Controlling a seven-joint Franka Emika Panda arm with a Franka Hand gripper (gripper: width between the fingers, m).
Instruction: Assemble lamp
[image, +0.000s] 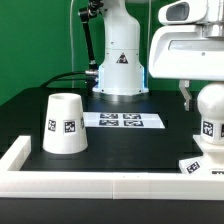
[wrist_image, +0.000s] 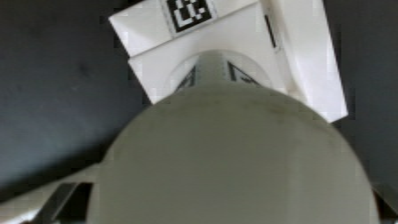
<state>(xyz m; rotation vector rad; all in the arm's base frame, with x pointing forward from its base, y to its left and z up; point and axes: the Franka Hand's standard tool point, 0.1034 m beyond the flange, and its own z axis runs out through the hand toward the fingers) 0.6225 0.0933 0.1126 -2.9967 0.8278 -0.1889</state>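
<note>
The round white bulb (image: 210, 120) is upright at the exterior view's right, directly over the low square base (image: 192, 166); I cannot tell whether it is seated in it. My gripper (image: 206, 100) is shut on the bulb from above, with one finger (image: 185, 95) showing beside it. In the wrist view the bulb (wrist_image: 231, 140) fills the space between my jaws, and the tagged base (wrist_image: 214, 35) lies beyond it. The tapered shade (image: 65, 125) stands mouth down on the table at the exterior view's left, apart from the gripper.
The marker board (image: 122, 120) lies flat in the middle of the black table. The white robot pedestal (image: 120, 65) stands behind it. A low white rail (image: 100, 183) runs along the front and left edges.
</note>
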